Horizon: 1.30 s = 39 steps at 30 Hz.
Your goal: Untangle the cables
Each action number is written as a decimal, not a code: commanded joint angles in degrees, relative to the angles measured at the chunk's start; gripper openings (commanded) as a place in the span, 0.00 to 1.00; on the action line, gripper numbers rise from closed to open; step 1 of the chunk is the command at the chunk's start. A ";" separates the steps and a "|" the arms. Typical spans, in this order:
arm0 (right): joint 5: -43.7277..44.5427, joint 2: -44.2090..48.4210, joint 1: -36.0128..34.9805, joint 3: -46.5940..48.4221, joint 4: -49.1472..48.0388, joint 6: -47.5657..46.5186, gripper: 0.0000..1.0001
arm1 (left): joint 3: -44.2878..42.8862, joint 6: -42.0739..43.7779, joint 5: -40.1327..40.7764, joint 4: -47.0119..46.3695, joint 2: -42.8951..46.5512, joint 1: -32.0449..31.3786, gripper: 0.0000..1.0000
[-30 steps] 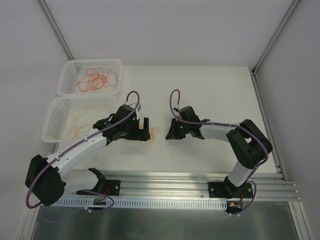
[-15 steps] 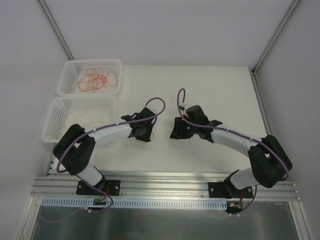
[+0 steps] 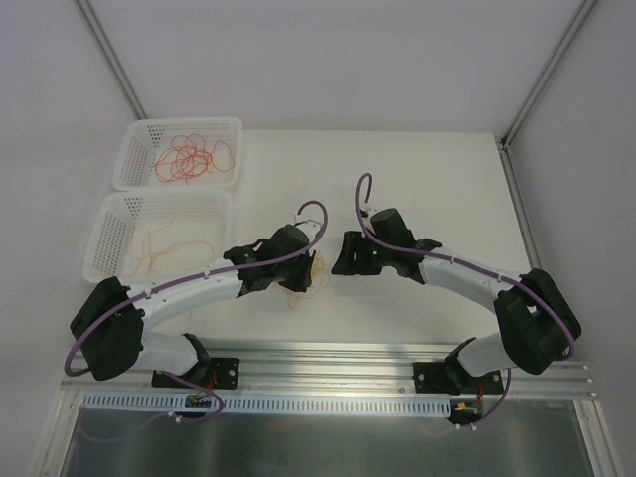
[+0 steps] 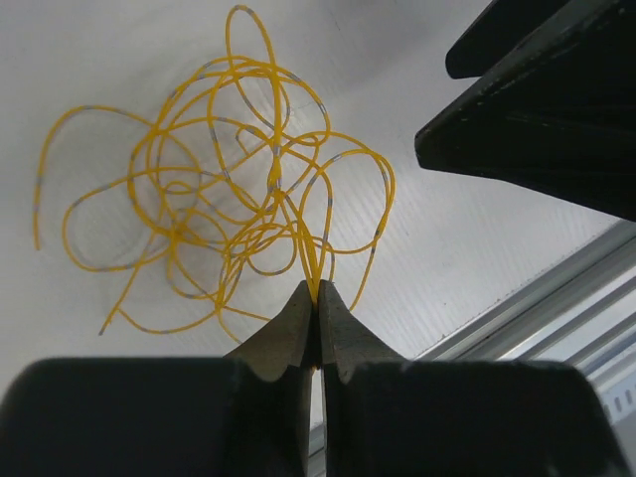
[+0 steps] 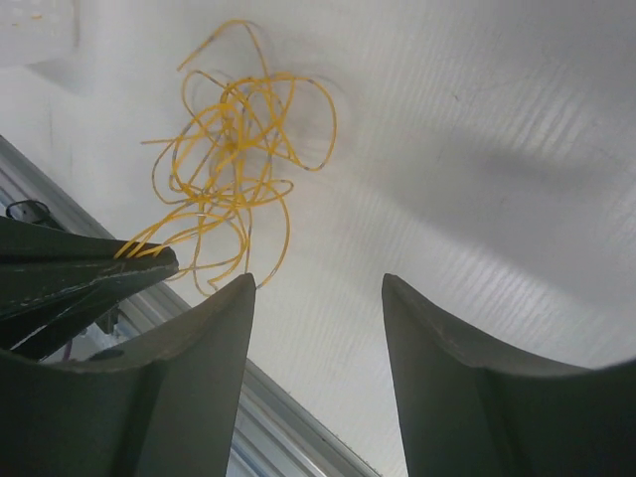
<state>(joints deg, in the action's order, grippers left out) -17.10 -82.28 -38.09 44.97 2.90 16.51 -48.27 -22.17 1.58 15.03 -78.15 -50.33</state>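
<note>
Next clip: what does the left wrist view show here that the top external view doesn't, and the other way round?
Left wrist only: the left pincer shut on a few strands of the yellow cable tangle. Top external only: both whole arms and two white baskets, the far basket holding red cables, the near basket holding pale cables. Both: the tangle, the white table and the right pincer close by.

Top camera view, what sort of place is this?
Most likely a robotics lab test cell: a white table boxed in by plain panels, the left arm and right arm bolted to an aluminium rail, and a basket of orange cables.
</note>
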 commanded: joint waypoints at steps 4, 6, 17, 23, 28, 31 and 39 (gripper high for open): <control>-4.34 0.72 -0.23 0.30 -7.72 5.98 0.57 | 3.36 -3.66 -2.99 -3.86 6.87 0.05 0.00; -4.87 0.11 -0.58 -0.14 -8.78 6.69 0.57 | 3.36 -4.19 -3.52 -4.21 7.48 -0.04 0.00; -6.10 -5.43 -1.46 -3.04 -16.43 11.08 0.52 | 3.45 -5.68 -3.87 -5.18 10.56 -0.04 0.00; -8.21 -6.23 -1.47 -3.75 -18.63 11.18 0.38 | 3.71 -6.48 -3.52 -5.62 11.88 -0.04 0.00; -9.35 -5.52 -1.47 -4.10 -18.98 10.91 0.23 | 3.80 -6.39 -2.73 -5.89 13.02 -0.04 0.00; -6.99 -3.07 -1.12 -3.93 -14.70 8.54 0.04 | 4.06 -5.43 -0.20 -5.80 14.07 -0.04 0.00; 5.23 12.83 10.45 2.74 15.96 -9.01 0.01 | 4.76 -6.82 14.23 3.33 17.77 4.35 0.01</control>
<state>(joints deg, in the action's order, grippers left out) -18.48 -76.47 -33.76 42.57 5.58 17.19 -43.94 -27.77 7.64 14.06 -62.67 -48.86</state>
